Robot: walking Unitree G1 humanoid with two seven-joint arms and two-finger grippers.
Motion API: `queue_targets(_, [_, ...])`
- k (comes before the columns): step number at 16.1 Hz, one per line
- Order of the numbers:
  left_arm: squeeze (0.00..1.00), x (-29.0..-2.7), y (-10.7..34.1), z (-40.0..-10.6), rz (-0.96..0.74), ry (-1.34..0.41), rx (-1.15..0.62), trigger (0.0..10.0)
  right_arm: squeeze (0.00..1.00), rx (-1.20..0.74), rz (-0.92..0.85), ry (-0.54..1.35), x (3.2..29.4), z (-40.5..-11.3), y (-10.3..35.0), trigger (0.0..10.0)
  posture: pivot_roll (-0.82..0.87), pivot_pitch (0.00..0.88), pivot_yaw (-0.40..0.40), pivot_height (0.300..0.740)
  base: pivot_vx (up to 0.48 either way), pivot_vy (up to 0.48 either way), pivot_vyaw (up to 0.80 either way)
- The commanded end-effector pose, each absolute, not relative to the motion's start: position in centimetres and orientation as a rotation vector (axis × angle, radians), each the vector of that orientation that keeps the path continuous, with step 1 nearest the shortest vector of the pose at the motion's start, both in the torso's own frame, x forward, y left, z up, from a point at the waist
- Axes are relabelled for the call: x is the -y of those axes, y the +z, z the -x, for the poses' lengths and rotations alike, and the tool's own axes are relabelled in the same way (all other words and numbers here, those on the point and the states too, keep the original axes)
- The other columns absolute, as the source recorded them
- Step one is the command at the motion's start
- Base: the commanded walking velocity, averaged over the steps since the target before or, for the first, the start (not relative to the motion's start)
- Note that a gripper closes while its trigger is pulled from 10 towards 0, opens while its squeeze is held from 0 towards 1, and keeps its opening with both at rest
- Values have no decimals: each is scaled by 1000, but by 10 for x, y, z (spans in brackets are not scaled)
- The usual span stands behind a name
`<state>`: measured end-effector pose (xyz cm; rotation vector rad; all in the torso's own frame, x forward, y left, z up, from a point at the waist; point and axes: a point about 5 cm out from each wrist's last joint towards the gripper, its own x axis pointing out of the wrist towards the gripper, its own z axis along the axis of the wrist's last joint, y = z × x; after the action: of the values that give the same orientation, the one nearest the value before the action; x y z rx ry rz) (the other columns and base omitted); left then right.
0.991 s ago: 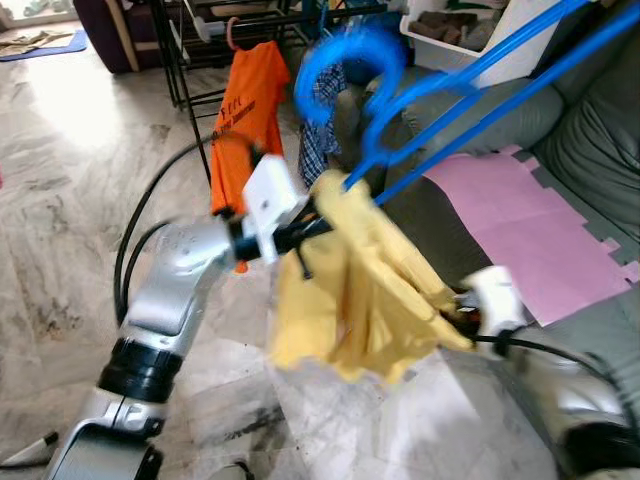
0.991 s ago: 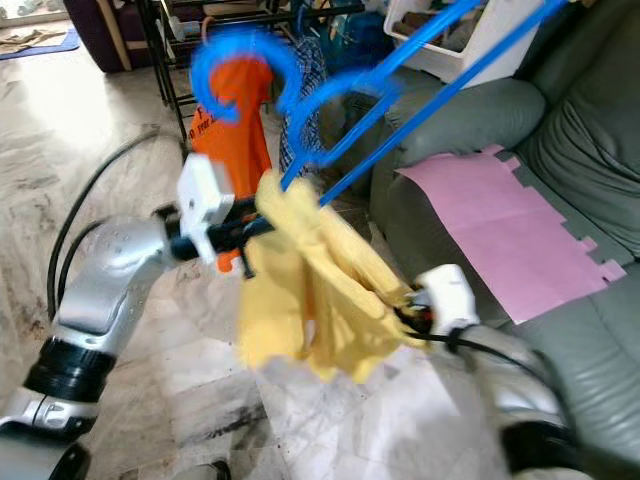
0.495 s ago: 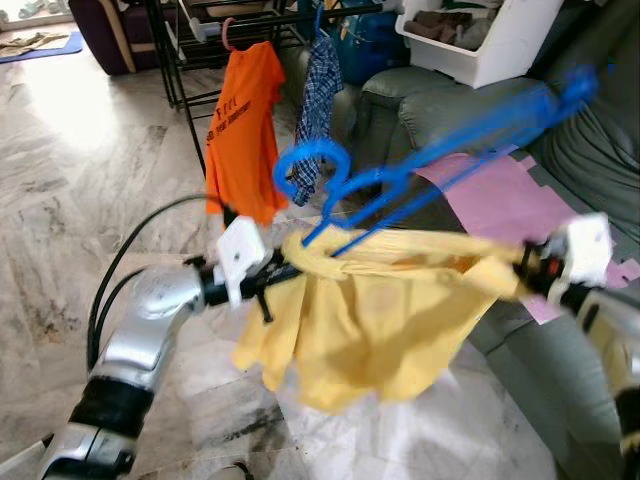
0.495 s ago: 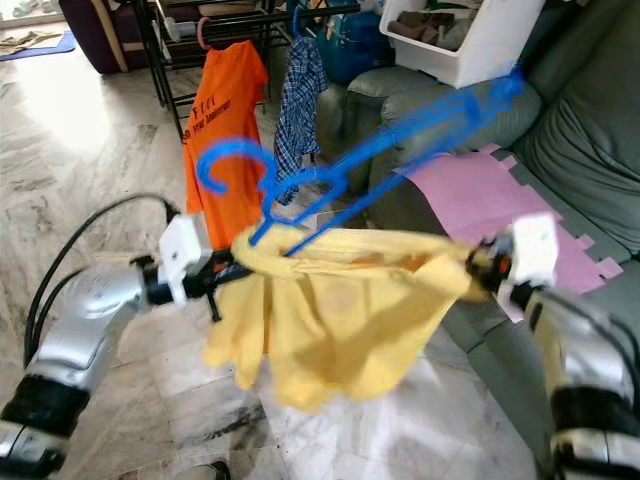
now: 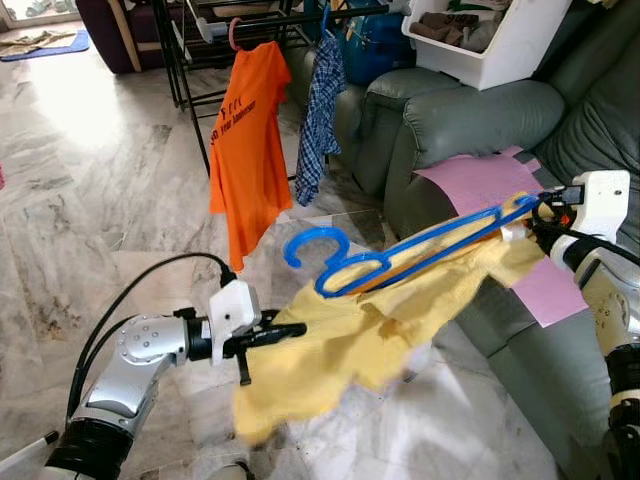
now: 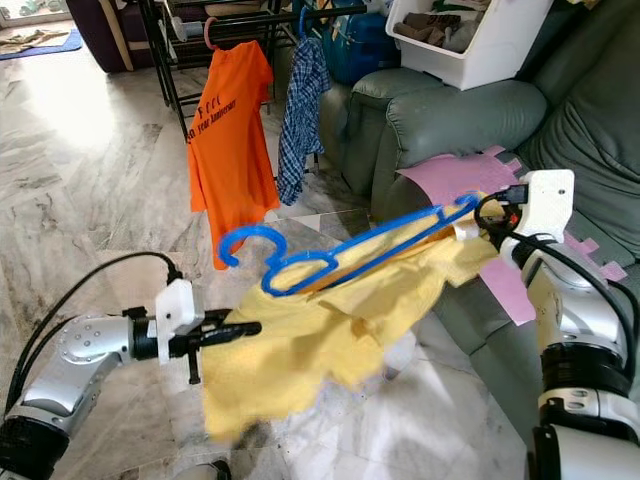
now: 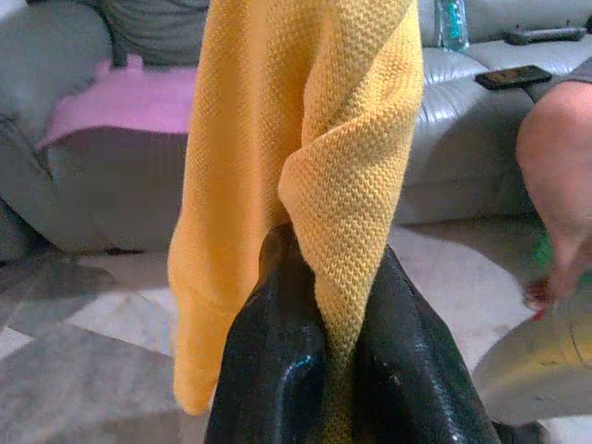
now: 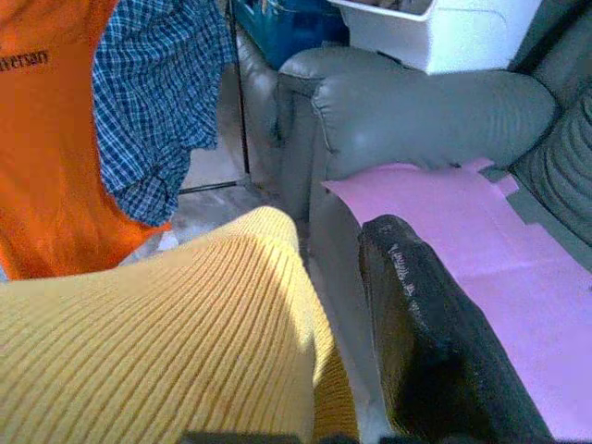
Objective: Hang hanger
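Blue hanger is held mid-frame over a yellow garment, long axis slanting lower left to upper right, hook toward the rack at upper left. Left hand is clenched on cloth; right hand is open at the garment's far end, nearer the hanger.

— What's underfoot?

— A pale marble floor with grey veining. A black clothes rack stands on it, and a small rug lies in the far corner.

— And to the side?

— A grey-green sofa rests on the floor. A pink sheet lies on its seat, and a white bin sits on its arm.
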<state>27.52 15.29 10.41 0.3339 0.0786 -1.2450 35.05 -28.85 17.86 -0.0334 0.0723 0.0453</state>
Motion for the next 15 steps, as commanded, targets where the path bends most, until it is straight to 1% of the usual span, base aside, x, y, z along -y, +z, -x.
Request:
queue_targets(1, [0,-160,99,-277,-385,-1253,-110,0,0,-24,34,-16,297,-352,191,0,-31,97,-79,740,0,0,0])
queue_targets(4, [0,-165,94,-283,-399,-1228,-146,0,0,-19,42,-14,295,-353,191,0,-34,99,-76,740,0,0,0])
queue_targets(5, [0,-168,91,-284,-432,-1223,-166,0,0,-17,42,-12,295,-353,191,0,-35,100,-75,740,0,0,0])
queue_targets(8, [0,-169,85,-288,-461,-1196,-200,0,0,-11,40,0,291,-355,192,0,-34,99,-73,740,0,0,0])
queue_targets(9, [0,-171,77,-293,-509,-1148,-270,0,0,-7,42,11,287,-356,191,0,-36,98,-71,740,0,0,0])
queue_targets(10, [0,-172,70,-300,-529,-1058,-315,0,0,-3,46,33,279,-358,190,0,-39,96,-71,740,0,0,0])
queue_targets(12, [0,-171,67,-306,-531,-983,-340,0,0,-2,52,52,272,-360,188,0,-36,95,-70,740,0,0,0])
queue_targets(15, [0,-160,59,-318,-389,-781,-400,0,0,5,99,113,239,-368,180,0,-27,88,-67,740,0,0,0])
